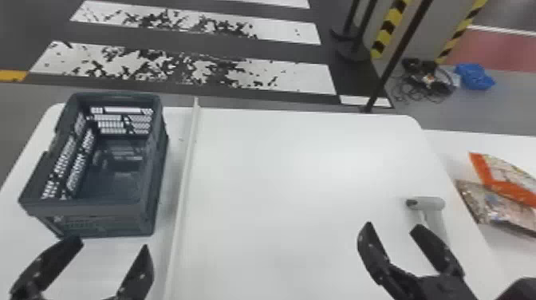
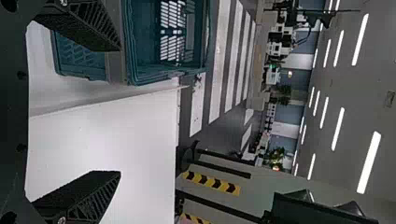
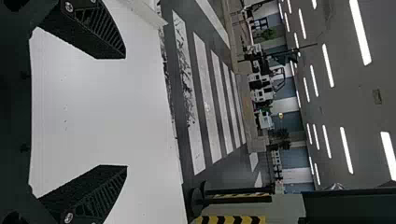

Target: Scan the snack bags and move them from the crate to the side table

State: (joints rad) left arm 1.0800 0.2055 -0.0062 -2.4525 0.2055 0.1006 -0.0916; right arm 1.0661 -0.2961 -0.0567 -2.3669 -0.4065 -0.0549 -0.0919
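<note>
My left gripper [image 1: 109,249] is open near the front of the grey crate [image 1: 115,207], holding nothing; in the left wrist view the same gripper [image 2: 119,111] has its fingers wide apart, with the crate [image 2: 88,60] beyond one of them. No bag can be made out inside the crate. My right gripper [image 1: 393,231] stands open and bare close to the grey scanner [image 1: 432,203]; the right wrist view has this gripper [image 3: 126,112] over white tabletop. Two snack bags, one orange and white [image 1: 494,175] and one silvery brown [image 1: 498,207], lie overlapping on the side table [image 1: 442,145].
A raised white strip [image 1: 185,167] runs front to back across the main table [image 1: 303,179], just right of the crate. Past the far edge, a thin black pole [image 1: 385,75] rises from the floor. The side table adjoins the main table's right edge.
</note>
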